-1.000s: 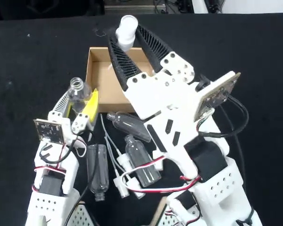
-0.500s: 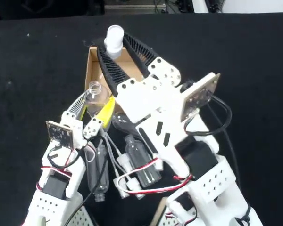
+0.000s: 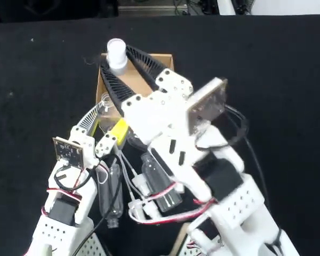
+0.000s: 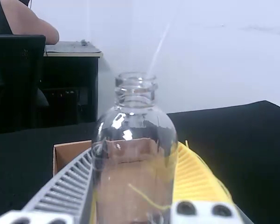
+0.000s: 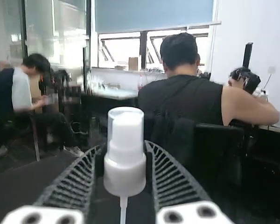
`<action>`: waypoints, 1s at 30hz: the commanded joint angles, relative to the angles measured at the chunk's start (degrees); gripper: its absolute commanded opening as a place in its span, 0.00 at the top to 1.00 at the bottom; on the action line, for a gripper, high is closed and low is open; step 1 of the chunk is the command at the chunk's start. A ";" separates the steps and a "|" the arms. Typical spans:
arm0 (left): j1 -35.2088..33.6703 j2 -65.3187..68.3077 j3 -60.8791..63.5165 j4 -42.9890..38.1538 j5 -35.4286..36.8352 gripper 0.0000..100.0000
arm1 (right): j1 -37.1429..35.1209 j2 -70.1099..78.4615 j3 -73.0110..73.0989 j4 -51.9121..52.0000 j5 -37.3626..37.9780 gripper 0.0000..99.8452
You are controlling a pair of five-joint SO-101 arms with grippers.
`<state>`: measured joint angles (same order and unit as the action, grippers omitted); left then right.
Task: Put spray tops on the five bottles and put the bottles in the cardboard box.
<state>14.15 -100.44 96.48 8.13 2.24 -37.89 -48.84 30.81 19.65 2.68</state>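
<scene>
Clear bottle [image 4: 133, 154], probably light and slippery, sits clamped by its body in the left gripper [image 3: 108, 116]; right gripper [image 3: 117, 60] pinches a spray top [image 5: 125, 154].

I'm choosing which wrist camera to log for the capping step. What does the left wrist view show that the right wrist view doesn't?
Left wrist view: a clear bottle with a bare neck, held in the left gripper, and the cardboard box behind it. Right wrist view: a white spray top with its thin tube hanging down, held in the right gripper. Both: that arm's own gripper shut on one part, bottle and top not yet joined.
</scene>
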 commanded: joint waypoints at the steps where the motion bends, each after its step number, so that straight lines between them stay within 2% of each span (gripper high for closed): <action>1: 0.04 -1.23 1.10 -1.14 0.44 0.97 | -0.44 4.79 -5.67 3.69 1.32 0.99; 5: 0.04 -1.23 1.10 -1.23 0.44 0.97 | -1.32 5.41 -9.89 10.73 1.32 0.97; 10: 0.04 -1.23 1.10 -1.32 0.44 0.97 | -5.71 5.41 -16.40 22.86 1.76 0.81; 19: 0.04 -1.23 1.10 -1.23 0.44 0.97 | -5.71 5.05 -18.77 25.58 1.67 0.84; 22: 0.04 -1.23 1.10 -1.14 0.35 0.97 | -0.97 4.18 -20.09 25.93 1.58 0.87; 26: 0.04 -1.23 1.10 -1.14 0.26 0.97 | 9.23 3.82 -21.05 27.69 1.49 0.96; 30: 0.04 -1.23 1.10 -1.05 0.26 0.97 | 17.14 6.37 -20.70 36.13 1.41 0.93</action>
<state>14.15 -100.44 96.48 8.13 2.24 -26.99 -43.56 13.32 49.80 4.09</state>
